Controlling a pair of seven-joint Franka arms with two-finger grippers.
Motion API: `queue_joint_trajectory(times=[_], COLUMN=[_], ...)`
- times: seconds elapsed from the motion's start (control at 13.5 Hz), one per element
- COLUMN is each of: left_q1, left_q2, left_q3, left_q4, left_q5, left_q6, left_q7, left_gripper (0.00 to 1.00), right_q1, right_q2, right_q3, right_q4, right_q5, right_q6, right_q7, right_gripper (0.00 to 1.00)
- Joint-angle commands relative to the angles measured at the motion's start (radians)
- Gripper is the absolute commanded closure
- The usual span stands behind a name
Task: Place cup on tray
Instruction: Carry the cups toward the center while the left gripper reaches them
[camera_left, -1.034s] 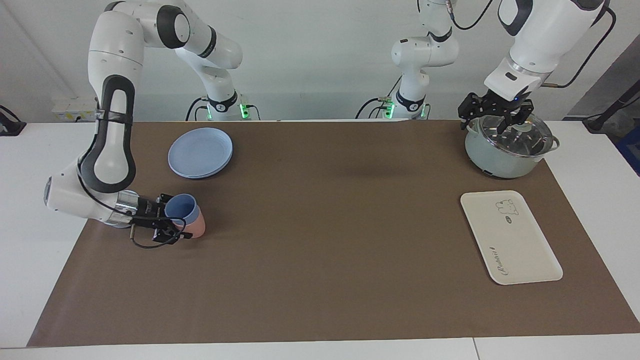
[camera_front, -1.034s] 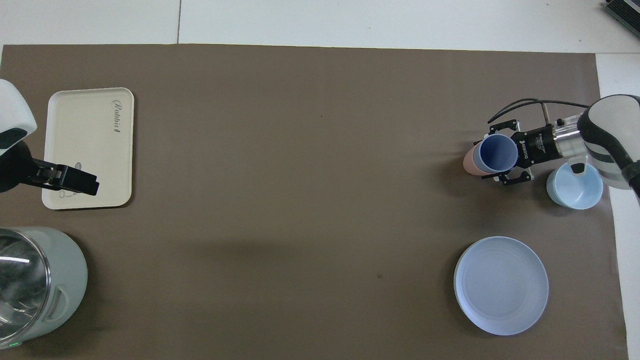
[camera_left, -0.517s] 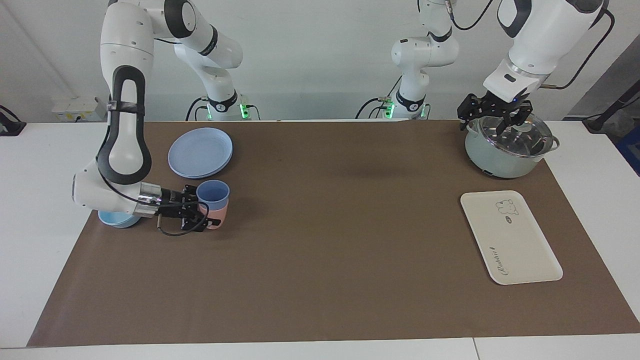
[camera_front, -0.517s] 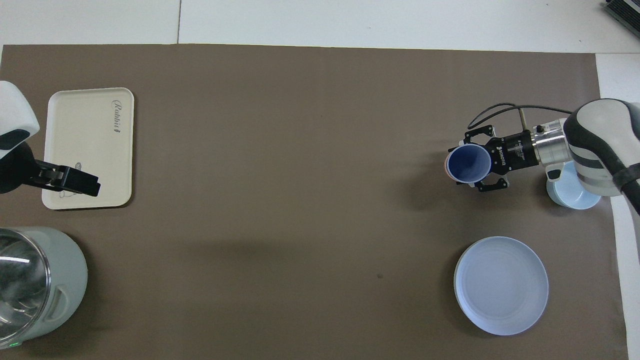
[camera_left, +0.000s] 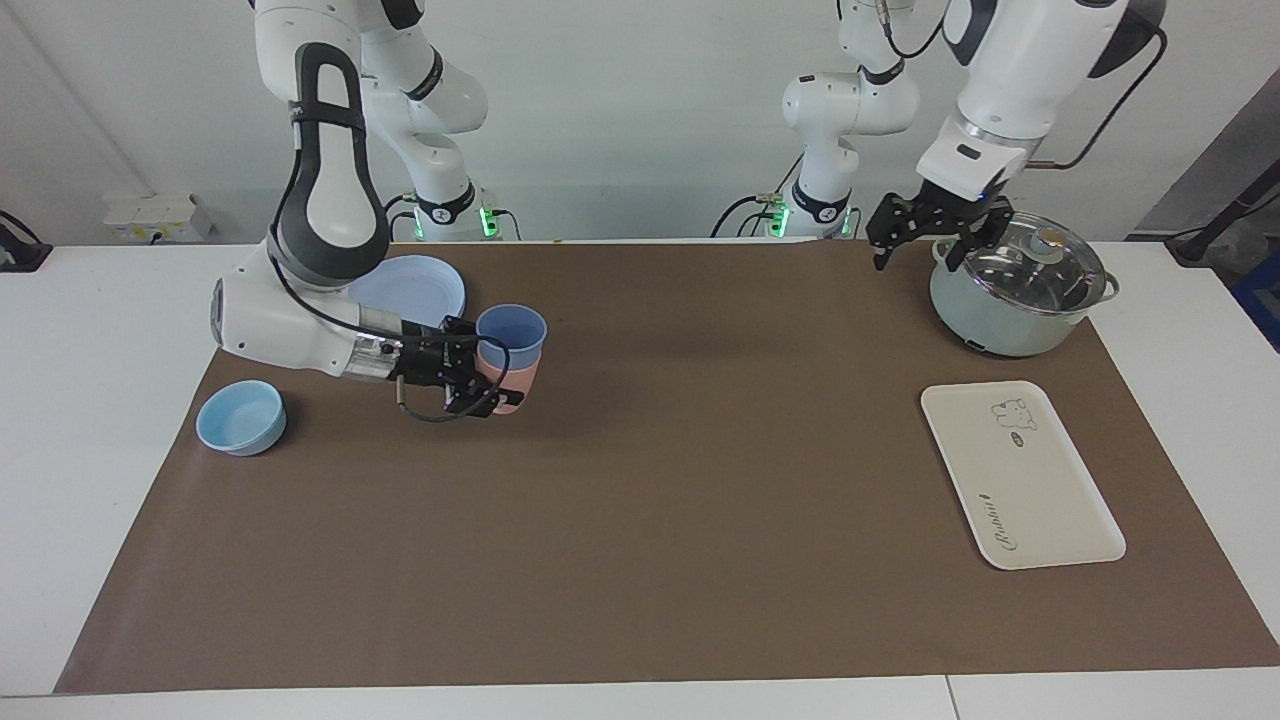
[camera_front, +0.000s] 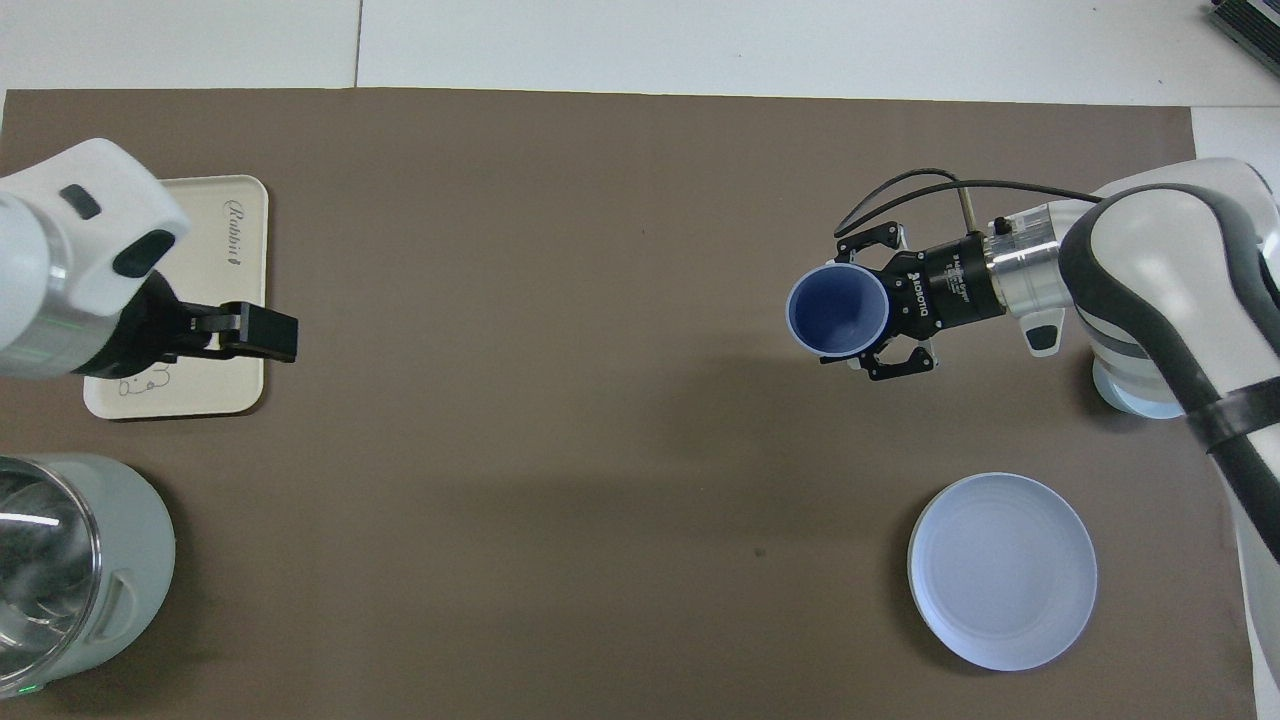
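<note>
The periwinkle-blue cup (camera_left: 511, 333) sits nested in a pink tumbler (camera_left: 518, 388). My right gripper (camera_left: 487, 380) is shut around this stack and holds it upright well above the mat, beside the blue plate. In the overhead view the cup (camera_front: 838, 310) hides the tumbler, and the right gripper (camera_front: 880, 300) is on the side of it toward the right arm's end. The cream tray (camera_left: 1020, 480) lies empty toward the left arm's end of the table (camera_front: 200, 270). My left gripper (camera_left: 922, 240) is open and empty in the air beside the pot, over the tray's edge in the overhead view (camera_front: 280, 335).
A pale green pot (camera_left: 1010, 300) with a glass lid stands nearer the robots than the tray (camera_front: 60, 560). A round blue plate (camera_front: 1000, 570) and a light-blue bowl (camera_left: 240, 418) lie toward the right arm's end. The brown mat (camera_left: 700, 480) covers the table.
My right gripper has lifted the stacked cups and carried them toward the table's middle, uncovering the bowl. My left gripper has moved toward the middle.
</note>
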Motion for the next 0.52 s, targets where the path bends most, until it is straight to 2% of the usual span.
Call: queue_joint_trajectory(times=[0.0,0.22,0.37,0.44], left_q1=[-0.092,-0.219,-0.257,-0.281], left_q2=[-0.028,-0.017,-0.014,-0.013], left_q3=[0.015,0.015,0.015,0.015], left_q4=[-0.045,-0.049,-0.071,-0.084], left_q5=[-0.073,-0.107,-0.111,-0.12], left_q6=[0.119,0.326,0.464,0.539], left_q7=[-0.257,-0.552,-0.646,-0.676], left_gripper=[0.0,0.0,0.0,0.05], right_q1=[0.069,0.161,0.206,0.223], right_q2=[-0.041,-0.037,-0.04,-0.046], right_q3=[0.0,0.0,0.001,0.002], right_q4=[-0.008,0.03,0.035,0.035], right_q5=[0.061,0.087,0.088,0.086], right_q6=[0.09,0.221,0.286,0.297], right_q7=[0.106,0.231,0.282,0.292], right_gripper=[1.0,1.0,1.0,1.0])
